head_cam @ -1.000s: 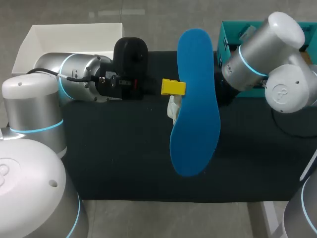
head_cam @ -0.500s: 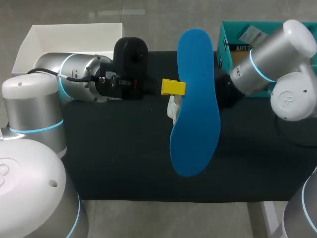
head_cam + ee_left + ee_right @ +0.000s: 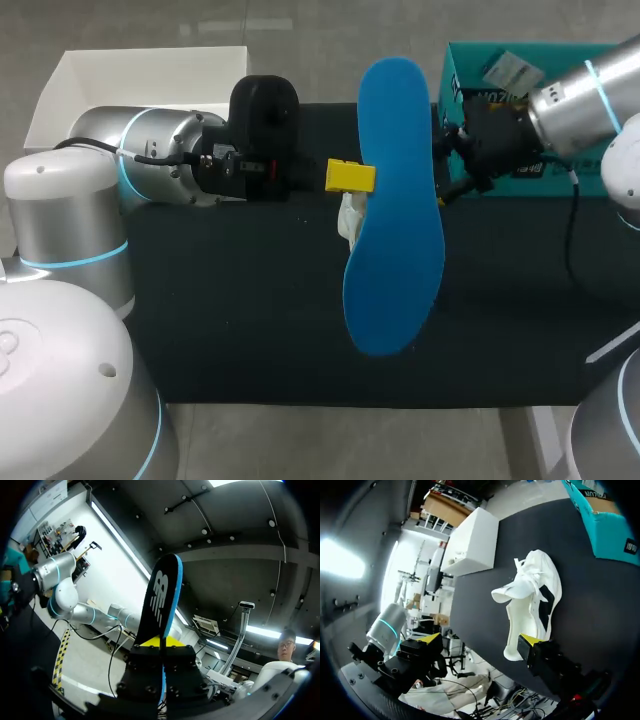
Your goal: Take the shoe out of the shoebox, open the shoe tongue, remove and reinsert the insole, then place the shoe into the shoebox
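My left gripper (image 3: 350,177) is shut on the long edge of the blue insole (image 3: 395,200) and holds it in the air above the mat. In the left wrist view the insole (image 3: 162,600) stands upright, dark side showing, clamped between the yellow tips (image 3: 160,641). The white shoe (image 3: 532,597) stands upright on the mat ahead of my right gripper, tongue pulled up. From above, the shoe (image 3: 349,222) is mostly hidden under the insole. My right gripper (image 3: 447,165) stands open just right of the insole, holding nothing; one yellow fingertip (image 3: 529,641) shows near the shoe's heel.
A black mat (image 3: 250,300) covers the table. The teal shoebox (image 3: 470,60) stands at the back right, behind my right arm. A white open box (image 3: 60,85) sits at the back left. The mat's front half is bare.
My right arm has raised and turned its open gripper beside the insole. The left arm and insole have kept still.
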`<state>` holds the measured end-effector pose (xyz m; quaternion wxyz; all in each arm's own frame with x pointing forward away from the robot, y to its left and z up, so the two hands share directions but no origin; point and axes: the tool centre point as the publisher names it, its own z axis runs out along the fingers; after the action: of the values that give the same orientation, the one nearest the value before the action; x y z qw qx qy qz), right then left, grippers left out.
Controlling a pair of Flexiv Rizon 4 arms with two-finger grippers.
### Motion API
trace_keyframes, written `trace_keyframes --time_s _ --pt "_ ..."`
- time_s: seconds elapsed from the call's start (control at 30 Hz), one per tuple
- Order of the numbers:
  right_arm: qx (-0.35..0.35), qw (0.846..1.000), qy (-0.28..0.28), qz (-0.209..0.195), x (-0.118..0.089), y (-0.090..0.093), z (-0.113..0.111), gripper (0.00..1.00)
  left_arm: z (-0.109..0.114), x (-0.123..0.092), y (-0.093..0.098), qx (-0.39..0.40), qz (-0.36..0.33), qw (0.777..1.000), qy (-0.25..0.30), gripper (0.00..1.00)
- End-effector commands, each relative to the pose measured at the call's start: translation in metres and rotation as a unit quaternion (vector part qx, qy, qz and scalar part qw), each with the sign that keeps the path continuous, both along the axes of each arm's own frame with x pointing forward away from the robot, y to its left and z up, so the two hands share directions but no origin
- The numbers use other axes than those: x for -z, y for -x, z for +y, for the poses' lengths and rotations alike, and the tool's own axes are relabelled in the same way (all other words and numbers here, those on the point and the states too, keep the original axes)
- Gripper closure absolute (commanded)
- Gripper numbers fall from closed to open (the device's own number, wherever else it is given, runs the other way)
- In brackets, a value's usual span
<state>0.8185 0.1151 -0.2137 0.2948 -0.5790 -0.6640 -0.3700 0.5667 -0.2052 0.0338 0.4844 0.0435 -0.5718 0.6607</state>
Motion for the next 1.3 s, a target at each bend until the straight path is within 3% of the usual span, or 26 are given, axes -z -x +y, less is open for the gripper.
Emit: trace_keyframes --time_s 0.03,0.3,0.63,1.0,1.3 --pt "0.004 0.994 -0.107 0.034 -0.021 0.010 -0.023 0.00 0.000 0.000 0.001 -0.001 0.000 1.000 0.000 1.00" --pt "0.019 0.978 -0.200 0.062 -0.057 0.007 -0.036 0.00 0.000 0.000 0.001 -0.001 0.000 1.000 0.000 1.00" --pt "0.022 0.982 -0.180 0.062 -0.083 0.007 -0.044 0.00 0.000 0.000 0.001 -0.001 0.000 1.000 0.000 1.00" --pt "0.030 0.973 -0.217 0.069 -0.113 0.006 -0.051 0.00 0.000 0.000 0.001 -0.001 0.000 1.000 0.000 1.00" --pt "0.038 0.973 -0.217 0.068 -0.116 0.004 -0.050 0.00 0.000 0.000 0.001 -0.001 0.000 1.000 0.000 1.00"
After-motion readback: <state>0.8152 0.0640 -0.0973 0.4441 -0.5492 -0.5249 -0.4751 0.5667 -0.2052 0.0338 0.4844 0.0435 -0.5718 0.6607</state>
